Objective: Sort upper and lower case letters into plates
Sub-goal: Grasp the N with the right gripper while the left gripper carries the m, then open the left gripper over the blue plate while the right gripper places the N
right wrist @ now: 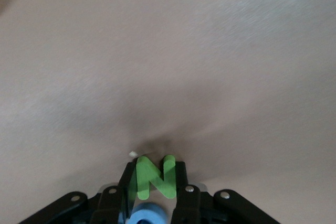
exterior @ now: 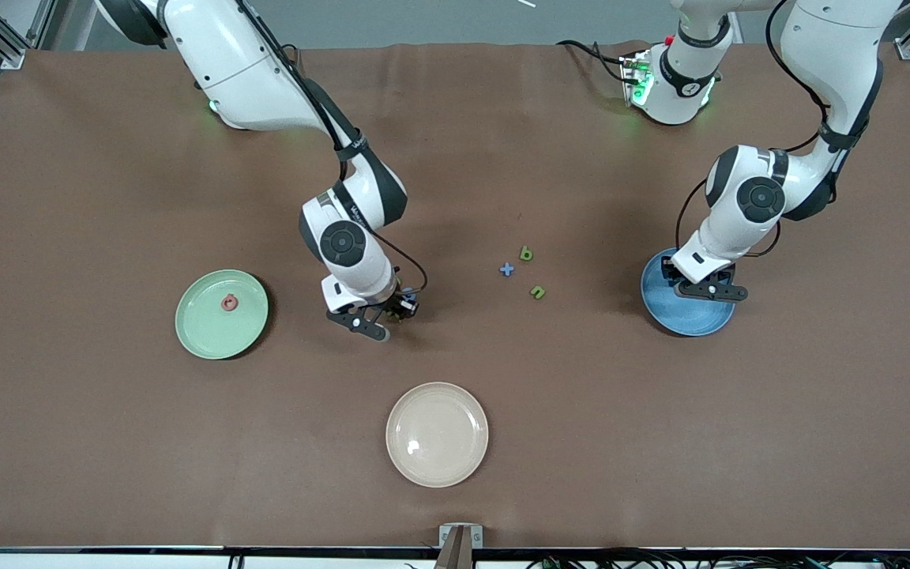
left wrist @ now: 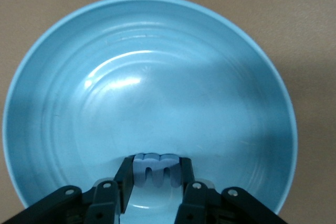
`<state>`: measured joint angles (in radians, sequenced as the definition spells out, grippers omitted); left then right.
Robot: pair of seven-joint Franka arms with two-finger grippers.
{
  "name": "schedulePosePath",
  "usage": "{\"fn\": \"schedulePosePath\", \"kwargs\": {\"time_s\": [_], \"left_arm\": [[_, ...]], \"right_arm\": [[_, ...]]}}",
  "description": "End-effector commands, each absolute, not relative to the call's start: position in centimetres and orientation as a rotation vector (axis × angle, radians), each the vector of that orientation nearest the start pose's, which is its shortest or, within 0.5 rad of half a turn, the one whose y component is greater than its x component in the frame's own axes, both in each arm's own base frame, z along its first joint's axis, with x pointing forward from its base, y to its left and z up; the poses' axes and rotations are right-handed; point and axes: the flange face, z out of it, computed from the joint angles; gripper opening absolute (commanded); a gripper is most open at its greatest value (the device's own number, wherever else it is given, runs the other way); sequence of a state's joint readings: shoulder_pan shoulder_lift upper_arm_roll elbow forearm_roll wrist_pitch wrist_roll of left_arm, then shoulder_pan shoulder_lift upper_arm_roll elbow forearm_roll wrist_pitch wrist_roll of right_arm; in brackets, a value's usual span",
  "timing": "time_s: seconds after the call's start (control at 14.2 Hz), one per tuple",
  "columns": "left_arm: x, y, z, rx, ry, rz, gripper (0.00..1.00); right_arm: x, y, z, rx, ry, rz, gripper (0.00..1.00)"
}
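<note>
My left gripper (exterior: 706, 291) hangs low over the blue plate (exterior: 684, 320) and is shut on a pale blue small m (left wrist: 156, 170), held upright between the fingers (left wrist: 124, 182) above the plate's inside (left wrist: 157, 77). My right gripper (exterior: 396, 312) is low over the brown cloth between the pale green plate (exterior: 202, 332) and the loose letters. It is shut on a green capital N (right wrist: 155, 177). A rounded blue letter (right wrist: 148, 216) shows close under the N. A pink letter (exterior: 229, 302) lies in the green plate. A blue x (exterior: 507, 269), a green b (exterior: 526, 254) and a green u (exterior: 537, 292) lie mid-table.
A cream-beige plate (exterior: 437, 434) lies nearer the front camera than the loose letters. The brown cloth (exterior: 107, 197) covers the whole table. The left arm's base (exterior: 672, 79) stands at the table's edge farthest from the camera.
</note>
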<state>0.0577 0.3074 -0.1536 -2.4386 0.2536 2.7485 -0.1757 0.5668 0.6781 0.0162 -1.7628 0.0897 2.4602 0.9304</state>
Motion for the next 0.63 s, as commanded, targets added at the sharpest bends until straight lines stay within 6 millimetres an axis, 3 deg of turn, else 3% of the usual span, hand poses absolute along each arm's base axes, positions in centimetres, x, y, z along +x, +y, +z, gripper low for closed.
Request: {"fn": "schedulePosePath", "kwargs": {"time_s": [0.0,0.07,0.21,0.28,0.49,0.56], "left_arm": [[48.2,-5.8,18.3,-3.078,0.262,-0.048,0.30],[48.3,-5.7,18.7,-3.076,0.259,-0.058,0.39],[48.6,-5.7,19.4,-3.073,0.258,-0.074,0.88],[48.7,-5.7,19.8,-3.071,0.262,-0.084,1.00],[49.2,-6.4,21.6,-3.064,0.268,-0.134,1.00],[49.2,-7.0,22.1,-3.061,0.276,-0.119,1.00]], "right_arm": [[57.0,31.0,22.2,-3.069,0.563,0.119,0.00],[57.5,28.0,23.4,-3.076,0.515,0.125,0.00],[58.0,22.4,24.8,-3.090,0.373,0.127,0.00],[58.3,19.8,25.1,-3.094,0.320,0.135,0.00],[58.8,13.0,24.9,-3.100,0.183,0.165,0.00],[58.8,11.5,24.7,-3.100,0.160,0.172,0.00]]}}
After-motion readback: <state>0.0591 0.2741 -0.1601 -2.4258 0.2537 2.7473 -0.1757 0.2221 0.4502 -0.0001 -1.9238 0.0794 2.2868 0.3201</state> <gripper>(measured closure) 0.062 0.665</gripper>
